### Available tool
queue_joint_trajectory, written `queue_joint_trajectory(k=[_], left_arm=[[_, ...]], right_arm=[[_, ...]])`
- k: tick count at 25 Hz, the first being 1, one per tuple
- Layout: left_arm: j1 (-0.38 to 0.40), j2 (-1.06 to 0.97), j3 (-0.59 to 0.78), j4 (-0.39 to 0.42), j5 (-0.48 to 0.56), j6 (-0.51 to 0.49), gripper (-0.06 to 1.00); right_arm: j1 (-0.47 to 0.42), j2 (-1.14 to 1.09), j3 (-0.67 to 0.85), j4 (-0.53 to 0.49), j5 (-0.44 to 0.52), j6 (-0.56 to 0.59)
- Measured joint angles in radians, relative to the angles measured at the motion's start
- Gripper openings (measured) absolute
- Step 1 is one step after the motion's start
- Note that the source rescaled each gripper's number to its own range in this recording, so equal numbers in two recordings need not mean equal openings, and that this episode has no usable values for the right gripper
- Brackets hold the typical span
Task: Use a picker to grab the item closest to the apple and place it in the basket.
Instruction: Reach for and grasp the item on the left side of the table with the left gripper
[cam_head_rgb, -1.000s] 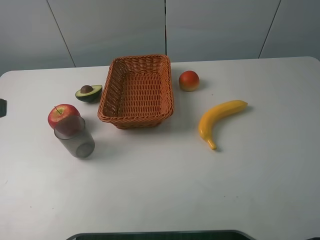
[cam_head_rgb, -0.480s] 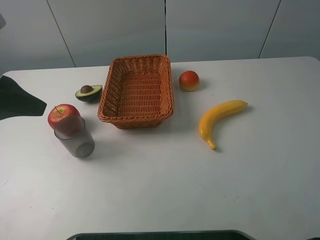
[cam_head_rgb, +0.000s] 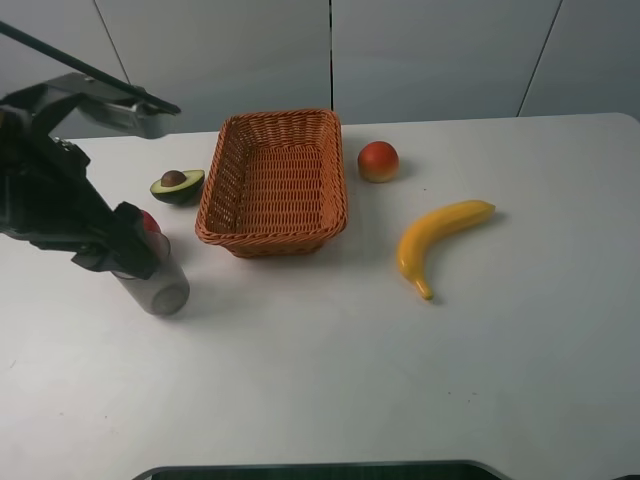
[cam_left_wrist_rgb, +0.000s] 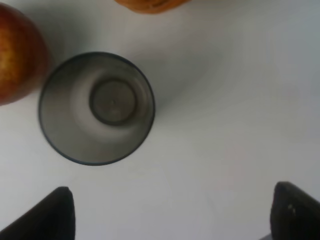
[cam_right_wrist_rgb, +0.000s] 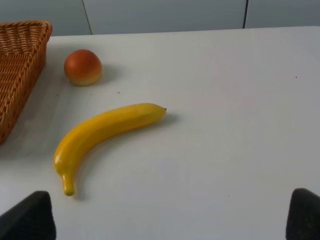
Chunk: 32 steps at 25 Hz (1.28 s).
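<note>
Currently the grey cup (cam_left_wrist_rgb: 96, 107) stands below the wide-open left end effector (cam_left_wrist_rgb: 170, 215), untouched.

My high camera looks down over the whole table (cam_head_rgb: 350, 380). Left wrist camera faces straight down, close above the glass (cam_left_wrist_rgb: 96, 107); right wrist camera looks low across the banana (cam_right_wrist_rgb: 105, 130); the high view shares both.

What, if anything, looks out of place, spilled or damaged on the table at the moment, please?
Nothing stands out. The grey cup stands upright and empty close beside the apple. The basket sits level with nothing in it. The avocado half, banana and round orange-red fruit lie intact on the table. No spill shows.
</note>
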Motion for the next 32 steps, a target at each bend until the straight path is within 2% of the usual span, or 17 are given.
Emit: queue_joint_trajectory(k=[5,14,22,32], left_arm=[[-0.031,0.105,0.0,0.021,-0.031,-0.034,1.0],[-0.031,0.155,0.0,0.037,-0.174,-0.059,1.0],[-0.031,0.192,0.0,0.078,-0.206,-0.06,1.0],[-0.031,0.332,0.0,0.057,-0.25,-0.061,1.0]], right_arm=[[0.0,0.0,0.0,0.0,0.0,0.0],[0.0,0.0,0.0,0.0,0.0,0.0],[0.0,0.0,0.0,0.0,0.0,0.0],[0.0,0.0,0.0,0.0,0.0,0.0]])
